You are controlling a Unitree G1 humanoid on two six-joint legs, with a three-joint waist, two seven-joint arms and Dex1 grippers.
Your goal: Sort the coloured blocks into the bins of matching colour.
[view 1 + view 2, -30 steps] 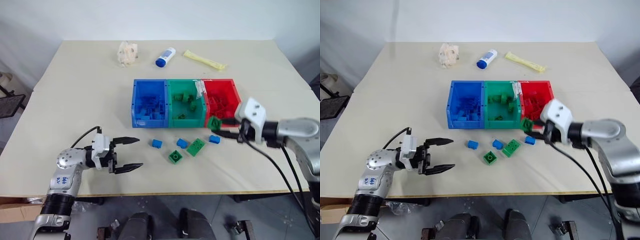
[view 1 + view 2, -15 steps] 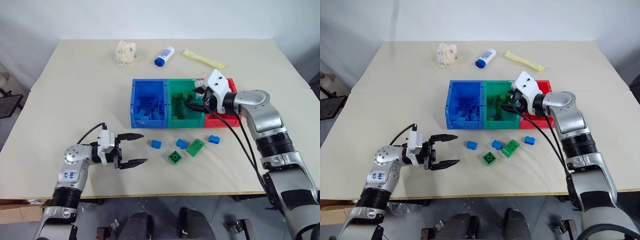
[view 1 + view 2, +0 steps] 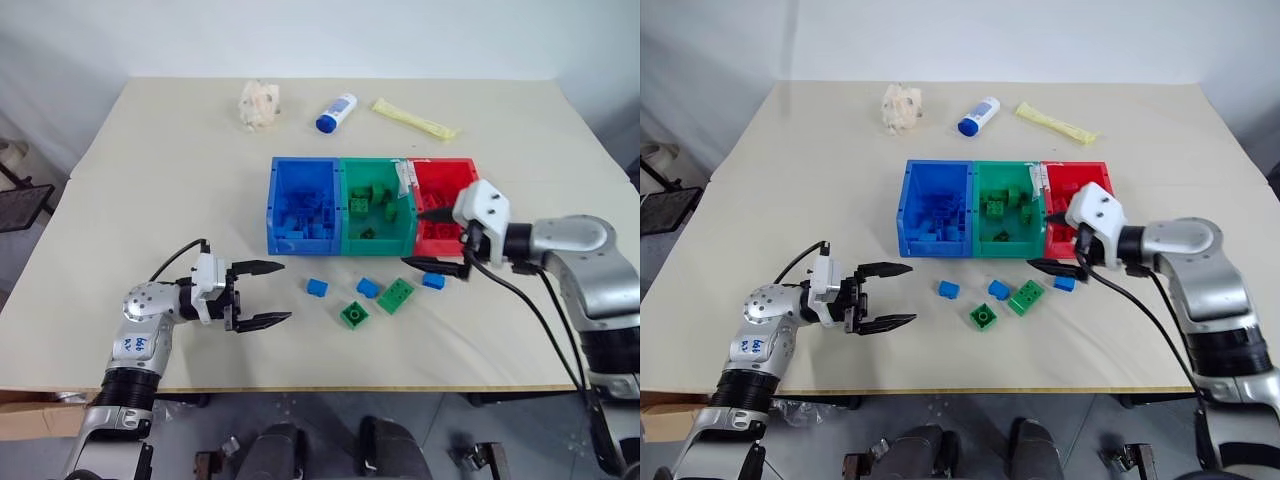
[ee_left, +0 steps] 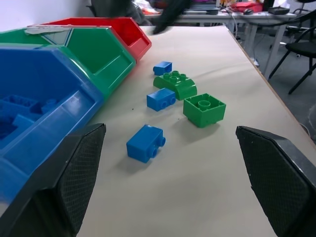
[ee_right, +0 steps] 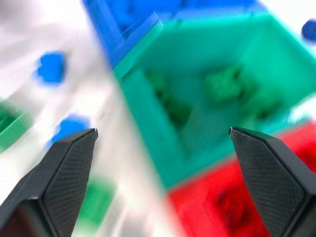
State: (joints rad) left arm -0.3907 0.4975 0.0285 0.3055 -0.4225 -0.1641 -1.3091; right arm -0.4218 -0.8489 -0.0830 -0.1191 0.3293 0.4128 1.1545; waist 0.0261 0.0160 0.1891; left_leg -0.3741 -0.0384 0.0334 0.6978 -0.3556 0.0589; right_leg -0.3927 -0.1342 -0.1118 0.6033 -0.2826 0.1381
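Blocks [image 3: 354,314]: small, light, stiff plastic; grip across flat sides.
Left tool [image 3: 265,294]: wide open, empty.
Right tool [image 3: 437,239]: wide open, empty, near red bin [image 3: 447,172].

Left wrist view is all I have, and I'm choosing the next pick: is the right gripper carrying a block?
Observer: No, the right gripper is open and empty, near the front of the red bin.
Operator: Any blocks inside the green bin?
Observer: Yes, several green blocks lie in the green bin.
Operator: Anything beyond the bins?
Observer: A white blue-capped bottle lies on its side there.
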